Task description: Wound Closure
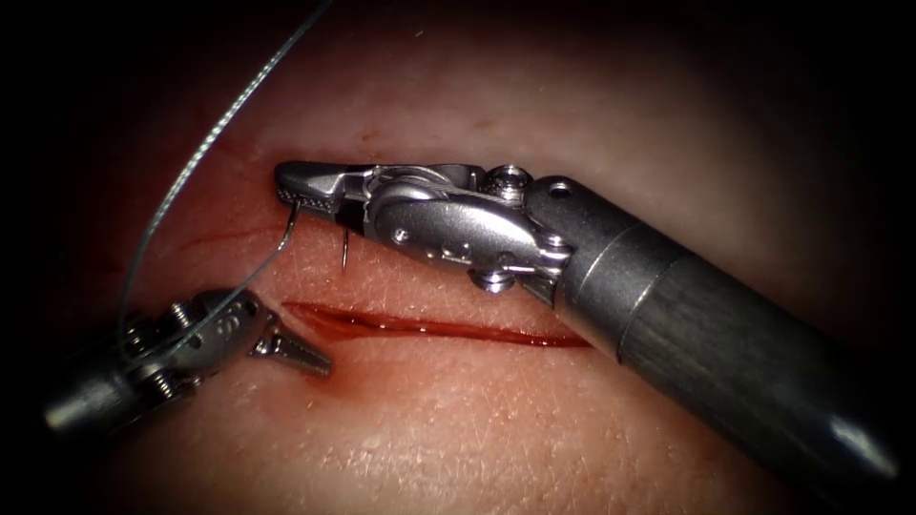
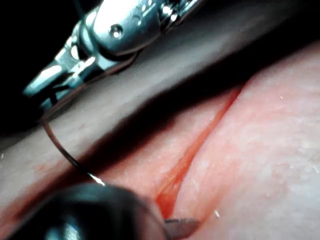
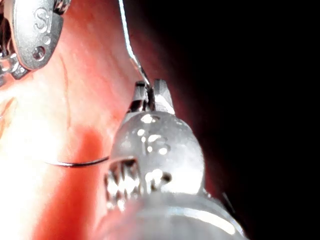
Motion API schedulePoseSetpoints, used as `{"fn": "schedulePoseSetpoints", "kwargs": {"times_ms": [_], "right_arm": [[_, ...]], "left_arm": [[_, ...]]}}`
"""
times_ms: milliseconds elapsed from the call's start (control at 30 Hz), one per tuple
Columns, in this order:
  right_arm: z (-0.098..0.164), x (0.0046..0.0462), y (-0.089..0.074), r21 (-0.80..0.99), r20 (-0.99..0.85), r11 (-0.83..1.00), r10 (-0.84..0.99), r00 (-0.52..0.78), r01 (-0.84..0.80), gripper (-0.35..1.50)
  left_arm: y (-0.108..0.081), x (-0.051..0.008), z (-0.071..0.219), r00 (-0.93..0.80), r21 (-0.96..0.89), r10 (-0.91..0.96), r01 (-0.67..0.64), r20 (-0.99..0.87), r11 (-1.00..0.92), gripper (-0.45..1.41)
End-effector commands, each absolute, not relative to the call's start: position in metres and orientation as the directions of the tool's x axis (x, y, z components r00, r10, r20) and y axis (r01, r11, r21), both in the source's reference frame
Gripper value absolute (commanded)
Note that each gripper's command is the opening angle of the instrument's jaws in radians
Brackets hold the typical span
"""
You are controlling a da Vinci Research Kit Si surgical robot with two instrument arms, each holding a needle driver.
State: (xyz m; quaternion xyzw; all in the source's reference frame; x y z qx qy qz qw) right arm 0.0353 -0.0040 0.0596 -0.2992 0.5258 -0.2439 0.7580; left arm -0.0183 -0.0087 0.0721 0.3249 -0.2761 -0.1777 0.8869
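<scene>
We see right tool (image 1: 307, 195) clamped on needle (image 1: 288, 229) near thread (image 1: 205, 143) end; tip (image 1: 343, 253) off tissue (image 1: 458, 420). Left tool (image 1: 291, 351) closed, empty, by cut (image 1: 429, 329).

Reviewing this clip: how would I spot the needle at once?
Start at the red cut across the tissue. Above it the right tool holds the needle near its thread end. It is the dark curved wire below the jaws, its tip free above the tissue.

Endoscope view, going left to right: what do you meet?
Left arm's claw, holding nothing, → curved needle, clear of the tissue, held near one end by right arm's claw → the right arm's shaft.
</scene>
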Motion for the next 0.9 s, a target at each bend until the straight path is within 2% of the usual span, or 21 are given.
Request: {"fn": "schedulePoseSetpoints", "kwargs": {"times_ms": [33,900], "right_arm": [[0.0589,0.0357,-0.003,-0.714,-0.647,0.698,-0.689,0.328,0.059,-0.35],[0.0607,0.0367,-0.0063,-0.68,-0.643,0.72,-0.676,0.361,0.136,-0.35]], "left_arm": [[-0.0076,-0.0188,0.0718,0.781,0.673,-0.499,0.141,0.375,0.726,-0.45],[-0.0081,-0.0186,0.0722,0.786,0.673,-0.499,0.147,0.365,0.725,-0.45]]}}
